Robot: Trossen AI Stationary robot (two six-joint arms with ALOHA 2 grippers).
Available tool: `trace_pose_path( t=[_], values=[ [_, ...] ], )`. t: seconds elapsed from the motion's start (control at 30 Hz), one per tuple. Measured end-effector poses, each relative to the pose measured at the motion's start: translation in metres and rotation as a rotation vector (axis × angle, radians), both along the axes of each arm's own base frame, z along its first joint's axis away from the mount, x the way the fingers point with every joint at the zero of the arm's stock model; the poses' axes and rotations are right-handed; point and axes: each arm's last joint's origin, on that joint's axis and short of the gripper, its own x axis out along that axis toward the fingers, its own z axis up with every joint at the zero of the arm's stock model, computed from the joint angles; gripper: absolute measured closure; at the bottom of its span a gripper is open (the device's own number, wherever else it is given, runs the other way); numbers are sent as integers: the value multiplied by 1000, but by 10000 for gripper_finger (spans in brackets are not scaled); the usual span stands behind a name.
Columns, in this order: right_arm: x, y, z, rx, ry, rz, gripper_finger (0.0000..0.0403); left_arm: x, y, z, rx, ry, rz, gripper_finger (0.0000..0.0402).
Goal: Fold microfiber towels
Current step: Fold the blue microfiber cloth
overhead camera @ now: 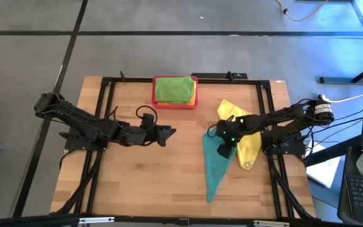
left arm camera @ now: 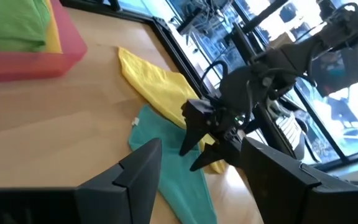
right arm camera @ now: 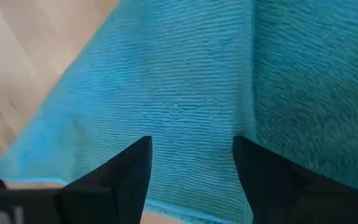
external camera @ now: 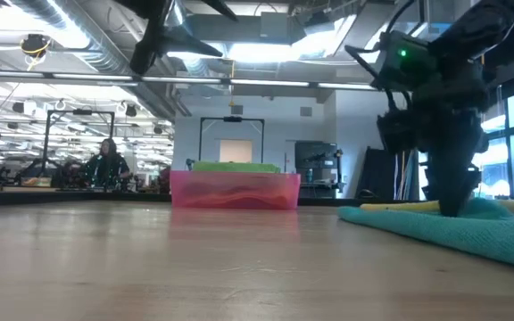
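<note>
A teal towel (overhead camera: 214,170) lies on the table as a long flattened wedge, its narrow end toward the near edge. Its far end lies next to a crumpled yellow towel (overhead camera: 247,142), whose edge it seems to overlap. My right gripper (overhead camera: 224,150) is open and points down at the teal towel's far part, with the cloth filling the right wrist view (right arm camera: 185,81). My left gripper (overhead camera: 169,133) is open and empty above the table's middle, left of the towels. Folded green towels (overhead camera: 174,89) lie in the pink tray (overhead camera: 175,105) at the far edge. My right gripper stands with open fingers (external camera: 453,201) pointing down at the teal towel's far part (right arm camera: 185,124). Its fingertips are at the level of the cloth, and I cannot tell whether they touch it. The towel lies flat on the table.
The pink tray also shows in the low view (external camera: 235,189), with a yellow layer (left arm camera: 58,28) under the green towels. Black frame rails (overhead camera: 266,113) run along the table's sides. Bare wood lies between the arms and toward the near edge.
</note>
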Motion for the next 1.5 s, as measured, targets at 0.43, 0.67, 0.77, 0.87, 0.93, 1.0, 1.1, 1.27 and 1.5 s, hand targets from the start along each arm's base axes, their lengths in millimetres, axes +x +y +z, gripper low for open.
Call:
trace_pose_path(
  t=[0.43,0.67,0.77,0.87,0.93,1.0,1.1,1.27,1.5],
  values=[
    [-4,-5,14,67,-85,92,175,0,1,0,-81,-46,51,188],
    [-11,-18,16,-57,-43,6,175,0,2,1,-93,-65,96,188],
    [-11,-24,13,-78,-22,-25,175,-1,3,1,-80,-70,129,188],
    [-10,-26,8,-69,4,-32,175,-1,5,1,-73,-66,140,188],
    [-10,-26,3,-54,19,-21,175,0,7,1,-72,-64,143,188],
    [-10,-24,-4,-3,26,-5,175,0,8,1,-70,-62,149,188],
    [-11,-21,-10,49,41,6,175,0,10,0,-70,-61,155,188],
    [-11,-18,-12,125,27,24,175,0,10,0,-70,-60,155,188],
    [-9,-15,-11,207,7,20,175,1,10,0,-56,-45,126,188]
  ],
)
